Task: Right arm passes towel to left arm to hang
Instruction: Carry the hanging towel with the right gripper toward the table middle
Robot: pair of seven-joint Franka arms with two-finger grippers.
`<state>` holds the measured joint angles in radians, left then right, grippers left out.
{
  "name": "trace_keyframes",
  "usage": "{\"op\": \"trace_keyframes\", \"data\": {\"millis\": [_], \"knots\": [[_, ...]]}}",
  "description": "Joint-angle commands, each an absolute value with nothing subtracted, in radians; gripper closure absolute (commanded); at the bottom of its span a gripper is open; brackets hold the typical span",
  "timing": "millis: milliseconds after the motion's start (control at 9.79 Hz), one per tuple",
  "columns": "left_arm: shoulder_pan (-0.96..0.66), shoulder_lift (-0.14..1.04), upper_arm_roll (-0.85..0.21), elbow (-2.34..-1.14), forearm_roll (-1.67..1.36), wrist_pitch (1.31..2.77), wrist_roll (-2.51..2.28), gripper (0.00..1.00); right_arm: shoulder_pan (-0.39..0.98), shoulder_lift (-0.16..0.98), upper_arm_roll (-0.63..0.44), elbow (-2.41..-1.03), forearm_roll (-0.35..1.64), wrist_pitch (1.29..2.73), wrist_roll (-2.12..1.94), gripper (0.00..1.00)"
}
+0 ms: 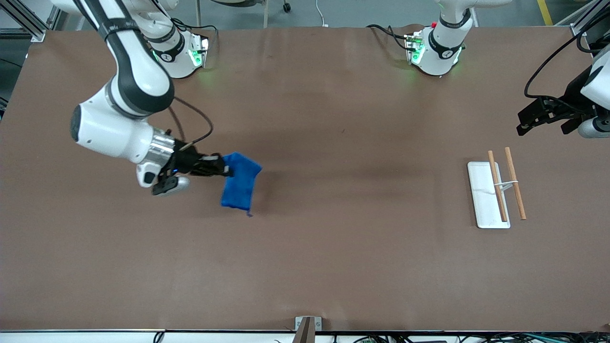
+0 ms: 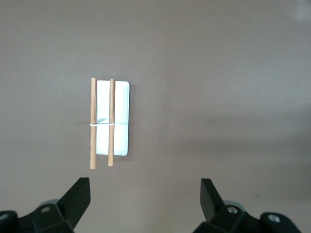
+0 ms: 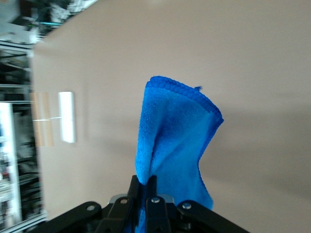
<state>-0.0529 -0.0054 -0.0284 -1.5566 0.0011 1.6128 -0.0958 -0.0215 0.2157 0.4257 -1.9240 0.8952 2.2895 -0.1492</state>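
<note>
- Bright blue microfibre towel [image 1: 240,183] with darker stitched edging hangs folded from the right arm's black two-finger gripper [image 1: 228,169], lifted over the brown table [image 1: 333,262] toward the right arm's end.
- The right gripper's fingers [image 3: 151,196] are pressed together, pinching the towel's [image 3: 175,141] upper corner.
- The left arm's black gripper [image 2: 146,194] waits with fingers spread wide, in the air over the table at the left arm's end.
- A white rectangular base [image 1: 485,200] carrying two wooden rods [image 1: 515,189] lies near the left gripper [image 1: 524,125].

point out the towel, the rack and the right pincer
towel [image 1: 239,183]: front view, middle of the hanging cloth
rack [image 1: 482,209]: front view, white base
right pincer [image 1: 225,167]: front view, fingertips pinching the towel
</note>
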Motion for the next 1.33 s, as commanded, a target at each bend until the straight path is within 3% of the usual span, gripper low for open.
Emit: {"op": "trace_keyframes", "data": {"millis": [0,409,715,920,1226], "knots": [[-0.051,0.006,-0.034,-1.580,0.021,1.611,-0.104,0.00,-0.014,0.216,0.535,-1.892,1.087,2.374,-0.147,1.00],[-0.058,0.006,-0.034,-1.575,0.018,1.602,-0.103,0.00,0.017,0.270,0.704,-1.818,1.345,2.560,-0.153,1.00],[-0.066,0.009,-0.049,-1.562,0.005,1.591,-0.101,0.00,0.063,0.288,0.719,-1.763,1.460,2.563,-0.156,1.00],[-0.075,0.028,-0.052,-1.551,0.008,1.516,-0.077,0.00,0.069,0.288,0.724,-1.761,1.471,2.575,-0.158,1.00],[-0.064,0.020,-0.077,-1.549,-0.085,1.525,-0.019,0.01,0.067,0.288,0.724,-1.761,1.471,2.576,-0.158,1.00]]}}
